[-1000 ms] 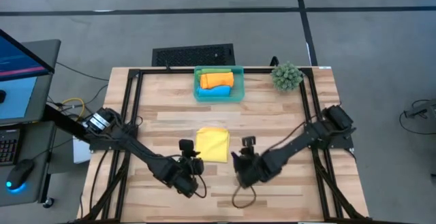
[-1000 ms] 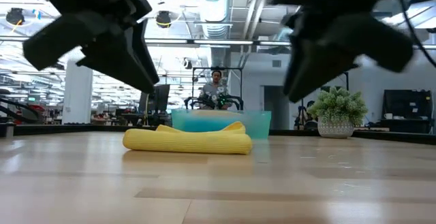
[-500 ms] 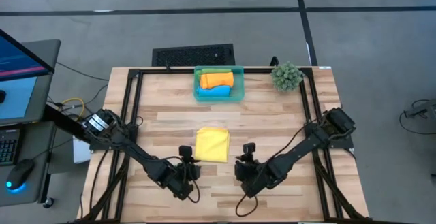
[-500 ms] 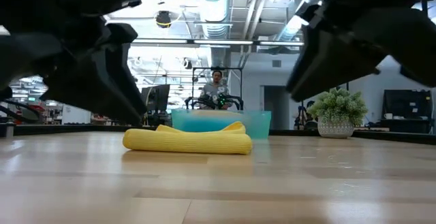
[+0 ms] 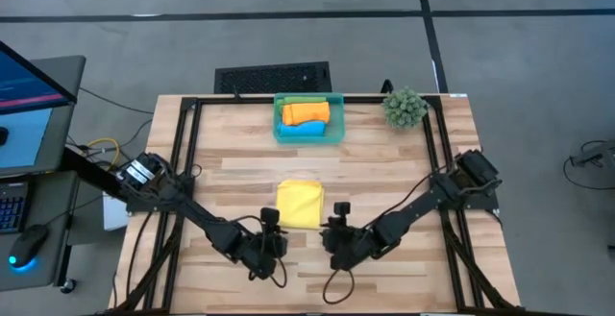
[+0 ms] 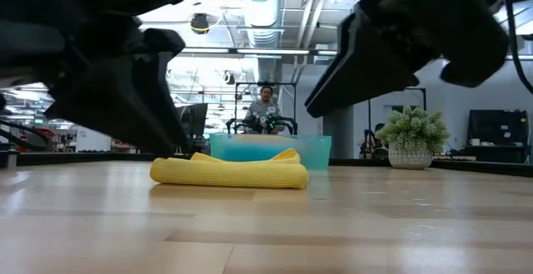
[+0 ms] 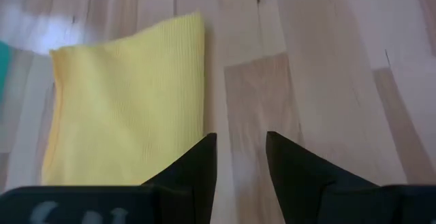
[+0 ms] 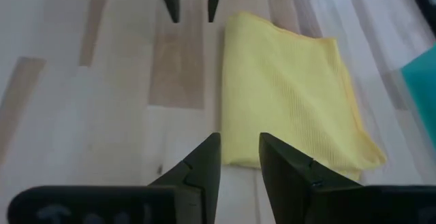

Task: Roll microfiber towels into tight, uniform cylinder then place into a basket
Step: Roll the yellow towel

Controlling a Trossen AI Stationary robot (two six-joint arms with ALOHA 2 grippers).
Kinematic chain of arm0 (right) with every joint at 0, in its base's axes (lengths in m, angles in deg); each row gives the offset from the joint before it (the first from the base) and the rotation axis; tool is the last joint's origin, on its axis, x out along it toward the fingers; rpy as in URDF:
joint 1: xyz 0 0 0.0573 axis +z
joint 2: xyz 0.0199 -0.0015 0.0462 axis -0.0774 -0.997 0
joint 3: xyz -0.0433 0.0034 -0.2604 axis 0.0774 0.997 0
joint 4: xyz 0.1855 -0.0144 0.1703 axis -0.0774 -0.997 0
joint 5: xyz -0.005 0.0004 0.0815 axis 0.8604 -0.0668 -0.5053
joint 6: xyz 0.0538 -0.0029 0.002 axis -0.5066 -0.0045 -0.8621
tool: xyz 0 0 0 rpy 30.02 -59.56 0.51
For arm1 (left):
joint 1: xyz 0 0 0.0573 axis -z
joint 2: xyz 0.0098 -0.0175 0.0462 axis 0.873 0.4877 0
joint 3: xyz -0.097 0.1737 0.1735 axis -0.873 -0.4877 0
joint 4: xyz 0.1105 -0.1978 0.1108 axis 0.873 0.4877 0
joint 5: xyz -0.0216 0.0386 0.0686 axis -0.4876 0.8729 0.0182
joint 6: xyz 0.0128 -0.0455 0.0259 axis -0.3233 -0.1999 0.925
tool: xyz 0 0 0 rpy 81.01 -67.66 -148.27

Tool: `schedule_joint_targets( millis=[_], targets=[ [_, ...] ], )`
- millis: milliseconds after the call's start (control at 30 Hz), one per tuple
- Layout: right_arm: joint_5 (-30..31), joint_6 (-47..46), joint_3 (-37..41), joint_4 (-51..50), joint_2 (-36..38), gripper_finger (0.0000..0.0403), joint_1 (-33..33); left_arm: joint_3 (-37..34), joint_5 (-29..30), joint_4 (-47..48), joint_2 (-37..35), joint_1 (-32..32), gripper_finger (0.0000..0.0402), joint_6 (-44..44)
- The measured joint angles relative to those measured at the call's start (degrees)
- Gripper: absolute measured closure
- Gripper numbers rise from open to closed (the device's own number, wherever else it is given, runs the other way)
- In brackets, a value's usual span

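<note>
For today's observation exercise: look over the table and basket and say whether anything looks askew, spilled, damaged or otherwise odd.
Nothing stands out. The yellow towel lies folded on the table, its layers slightly uneven but not spilled. The orange towel sits rolled inside the basket, with blue and green ones beside it.

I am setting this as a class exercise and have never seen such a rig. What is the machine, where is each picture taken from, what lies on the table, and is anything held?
Two dark robot arms work at a wooden table. One camera looks straight down, one sits at tabletop height, and one rides on each wrist. A folded yellow microfiber towel lies mid-table. Behind it, a teal plastic basket holds orange, blue and green towels beside a spiky green plant ball. The left gripper and right gripper hover open at the towel's near corners, holding nothing.
</note>
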Motion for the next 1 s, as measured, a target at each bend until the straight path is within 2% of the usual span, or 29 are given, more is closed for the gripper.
schedule_joint_targets(
  millis=[200,533,600,667,800,1000],
  targets=[
    [-0.38,0.01,0.00,0.26,0.00,0.0260,-2.14,0.87,-0.71,0.36,-0.02,-1.84,0.0275,2.63],
    [-5.05,8.57,0.18,1.07,-2.33,0.0197,-3.08,0.87,-1.71,3.02,-0.02,-4.86,0.0220,2.52],
    [-4.76,10.14,-0.41,5.02,-4.38,0.0193,-3.46,0.87,-2.62,3.41,-0.02,-5.20,0.0217,2.46],
    [-3.64,11.13,0.19,3.24,-5.29,0.0193,-3.73,0.87,-3.48,3.71,-0.02,-5.61,0.0216,2.34],
    [-3.67,11.90,-0.55,6.60,-6.80,0.0195,-4.51,0.85,-4.05,5.05,-0.01,-6.03,0.0217,2.35],
    [-6.33,7.68,-0.41,5.27,-7.52,0.0195,-6.71,0.85,-4.28,7.01,0.07,-6.55,0.0217,1.23]
  ],
)
